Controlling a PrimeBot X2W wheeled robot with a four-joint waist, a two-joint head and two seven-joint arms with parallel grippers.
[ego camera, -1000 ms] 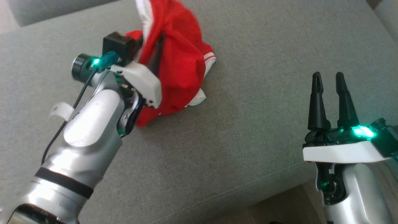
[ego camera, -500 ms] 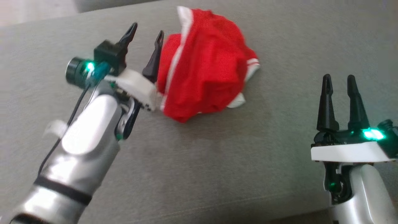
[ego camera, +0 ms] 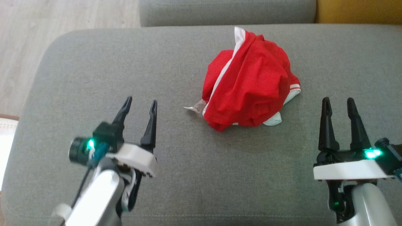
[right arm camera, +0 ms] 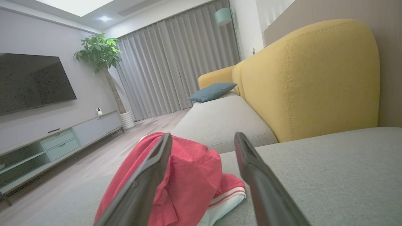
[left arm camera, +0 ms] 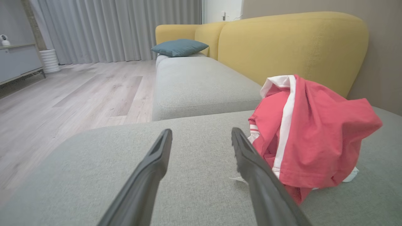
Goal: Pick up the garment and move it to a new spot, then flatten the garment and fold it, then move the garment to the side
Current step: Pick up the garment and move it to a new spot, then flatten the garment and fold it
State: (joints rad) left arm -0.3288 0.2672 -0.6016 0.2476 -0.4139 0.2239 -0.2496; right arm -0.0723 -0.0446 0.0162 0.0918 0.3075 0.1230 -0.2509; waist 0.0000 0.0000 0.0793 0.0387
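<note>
Handling: the garment (ego camera: pixel 251 91) looks like soft, light, limp knit. I'd expect it to sag and unfurl the moment it's lifted, with no stiffness to lean on and nothing fragile about it.
Slip: the weave looks matte, so I judge a pinch should bite well, though a grab at the bunched middle would likely catch several layers at once.
Where to take hold: the best bets are the edges, either the striped hem (ego camera: pixel 293 88) on the right or the near-left corner by the small label (ego camera: pixel 198 107), one edge for each arm when it comes to spreading it flat.
Look: bright red with a white stripe (ego camera: pixel 220 78) running up its left side and white trim peeping out underneath on the near side. It's crumpled into a rounded heap, no sleeve or neckline readable.
Place: it lies on the grey seat cushion (ego camera: pixel 125 62), a little right of centre and toward the far side, touching neither gripper.
Left gripper (ego camera: pixel 141 101): jaws spread wide, nothing in them, high over the cushion near-left of the heap and well apart from it.
Right gripper (ego camera: pixel 338 100): jaws wide too, empty, just near-right of the striped hem.
</note>
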